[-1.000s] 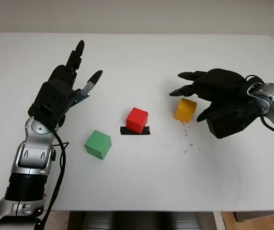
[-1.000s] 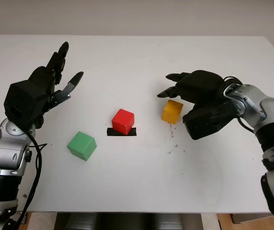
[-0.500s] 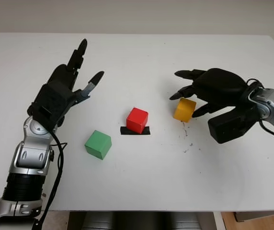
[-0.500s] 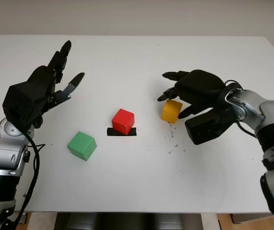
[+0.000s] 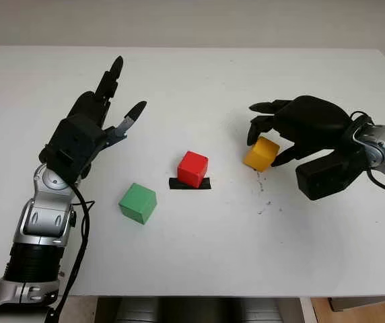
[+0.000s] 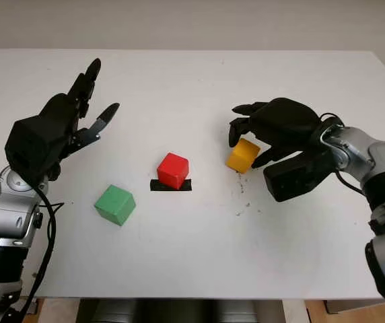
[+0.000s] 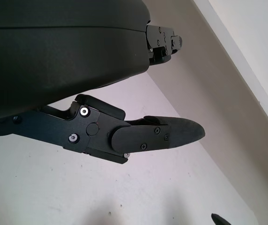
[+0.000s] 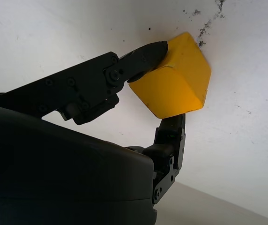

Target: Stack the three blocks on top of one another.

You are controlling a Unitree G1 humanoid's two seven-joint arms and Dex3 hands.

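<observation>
Three blocks on the table (image 5: 199, 74): one green block (image 5: 138, 202), one red block (image 5: 192, 168) on black tape (image 5: 190, 183), one yellow block (image 5: 261, 153). Right hand (image 5: 299, 128) clamps the tilted yellow block; left hand (image 5: 85, 131) is open, raised over the table's left.

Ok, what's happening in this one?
The robot is starting a block stack. Its right hand has closed its fingers on the yellow block, which sits tilted to the right of the red block. The red block stands on a black mark, and the green block lies apart. The left hand is open, raised over the white table. Nothing is stacked yet.
</observation>
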